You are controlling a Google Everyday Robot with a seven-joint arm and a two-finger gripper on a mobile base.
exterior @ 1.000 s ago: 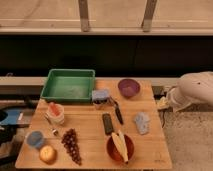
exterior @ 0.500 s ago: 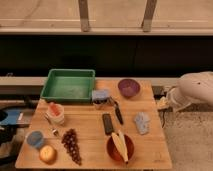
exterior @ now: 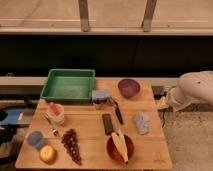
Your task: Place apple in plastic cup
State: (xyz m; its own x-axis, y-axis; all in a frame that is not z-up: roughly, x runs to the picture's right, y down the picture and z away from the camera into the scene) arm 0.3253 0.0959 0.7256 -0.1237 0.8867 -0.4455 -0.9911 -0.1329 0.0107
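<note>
High, mid-distance front view onto table (exterior: 90, 126)

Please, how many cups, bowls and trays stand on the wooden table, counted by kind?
Cups: 2 (plastic cup, white cup)
Bowls: 2 (purple bowl, red bowl)
Trays: 1 (green tray)
Total: 5
The gripper is beside the table's right edge.

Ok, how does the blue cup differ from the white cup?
The blue cup is short and squat; the white cup is taller and holds something red-orange. The blue cup sits by the apple; the white cup farther back. Both stand upright. The gripper is beyond the table's right edge.
</note>
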